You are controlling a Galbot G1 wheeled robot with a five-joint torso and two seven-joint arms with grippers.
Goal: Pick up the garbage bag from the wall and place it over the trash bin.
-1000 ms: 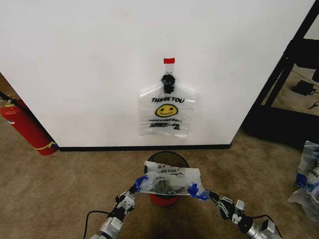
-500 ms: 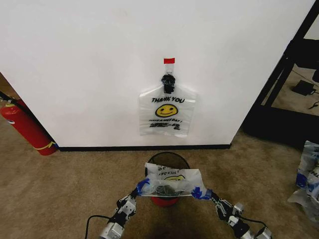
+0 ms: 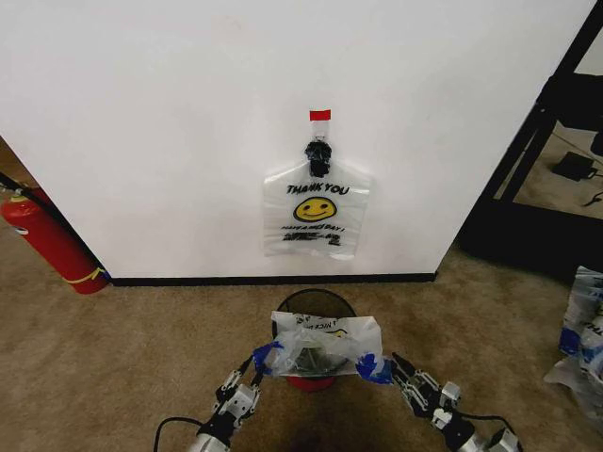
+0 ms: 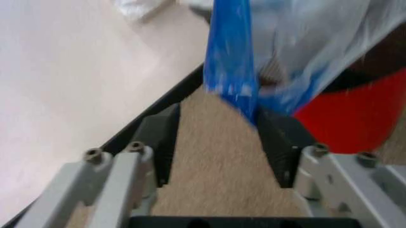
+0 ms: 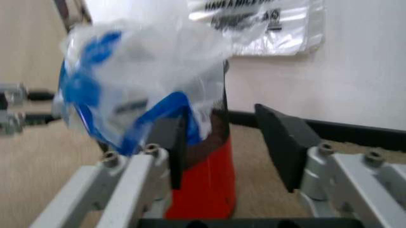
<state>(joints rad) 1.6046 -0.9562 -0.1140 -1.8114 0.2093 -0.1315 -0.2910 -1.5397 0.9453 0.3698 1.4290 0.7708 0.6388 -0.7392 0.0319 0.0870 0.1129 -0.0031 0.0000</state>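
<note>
The garbage bag (image 3: 320,345) already lies draped over the trash bin (image 3: 316,303) on the floor near the wall; the left tool (image 4: 217,124) and right tool (image 5: 244,137) both stand spread, so the placing seems nearly done

Both arms end in silver-grey metal links with dark joints; a black cable loops beside the left gripper (image 3: 252,369) and another trails by the right gripper (image 3: 399,367). Each has wedge-shaped black jaws on pale grey brackets with dark screws.
</note>
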